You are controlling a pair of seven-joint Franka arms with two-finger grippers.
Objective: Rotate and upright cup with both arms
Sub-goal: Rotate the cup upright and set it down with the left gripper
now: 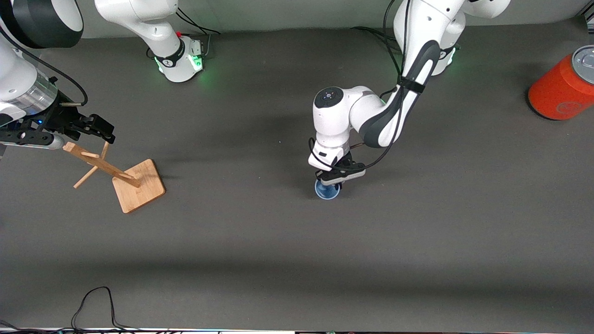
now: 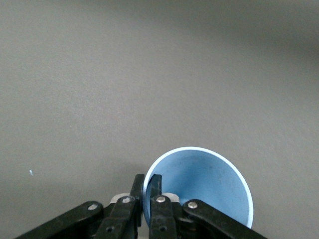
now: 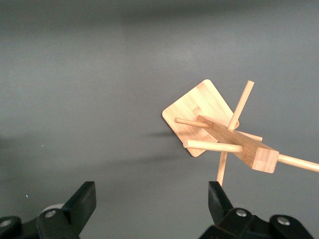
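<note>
So the count is one light-blue cup, one wooden peg rack toward the right arm's end from that cup, one orange can, and two white arms, all on one bench.

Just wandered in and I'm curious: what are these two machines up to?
The left arm's hand is pinching the rim of a small blue cup at mid-table, one finger inside and one outside. The cup's mouth faces up. The right arm waits, its hand open above a wooden peg rack. An orange can lies near the left arm's end.
</note>
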